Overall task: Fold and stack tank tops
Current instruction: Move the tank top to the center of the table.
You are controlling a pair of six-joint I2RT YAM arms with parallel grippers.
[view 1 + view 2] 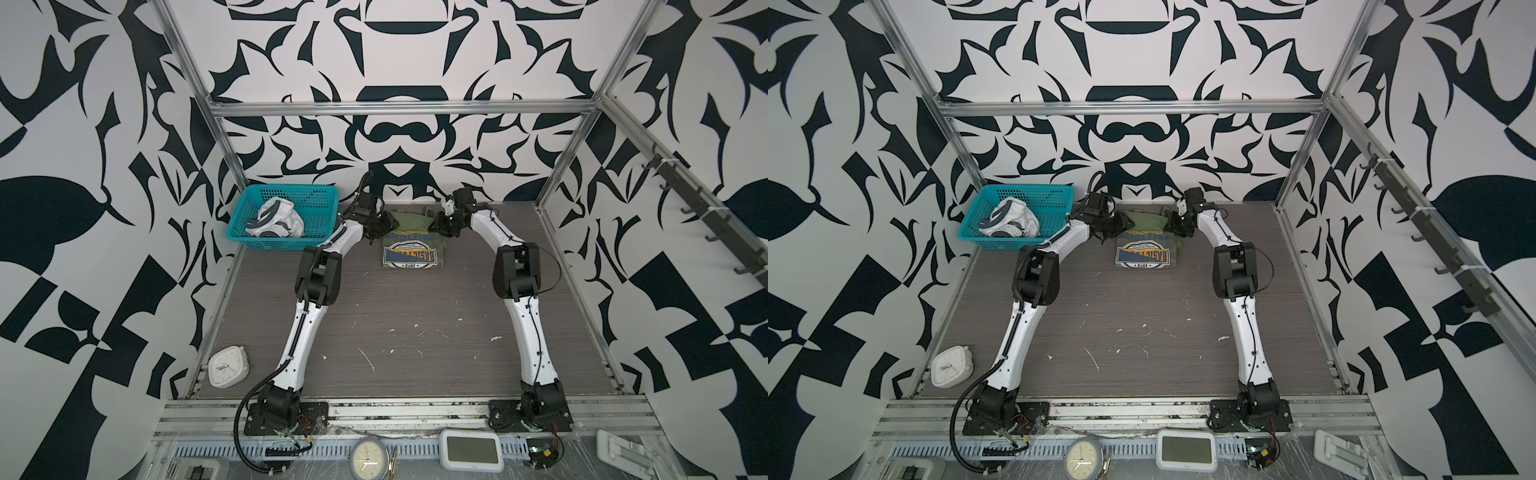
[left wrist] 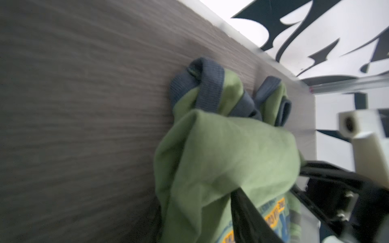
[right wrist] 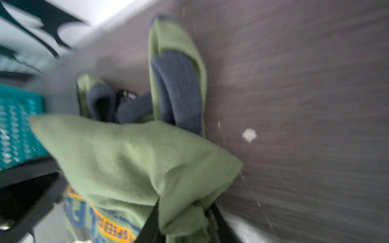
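The olive green tank top point(image 1: 409, 245) lies at the far middle of the table, its blue-yellow graphic point(image 1: 1142, 257) facing up. Its dark grey-blue straps point(image 2: 202, 84) point toward the back edge. My left gripper point(image 1: 384, 226) is closing on the top's left side; in the left wrist view green cloth drapes over one black finger point(image 2: 246, 214). On the right side, my right gripper point(image 1: 438, 224) pinches a bunch of green cloth point(image 3: 183, 218) between its fingers. Both edges are raised off the table. The white tank top point(image 1: 274, 222) sits crumpled in the basket.
A teal mesh basket point(image 1: 320, 199) stands at the far left of the table, close beside my left arm. A white square clock point(image 1: 227, 366) lies at the near left edge. Metal frame posts point(image 1: 565, 158) and the patterned wall stand just behind the garment.
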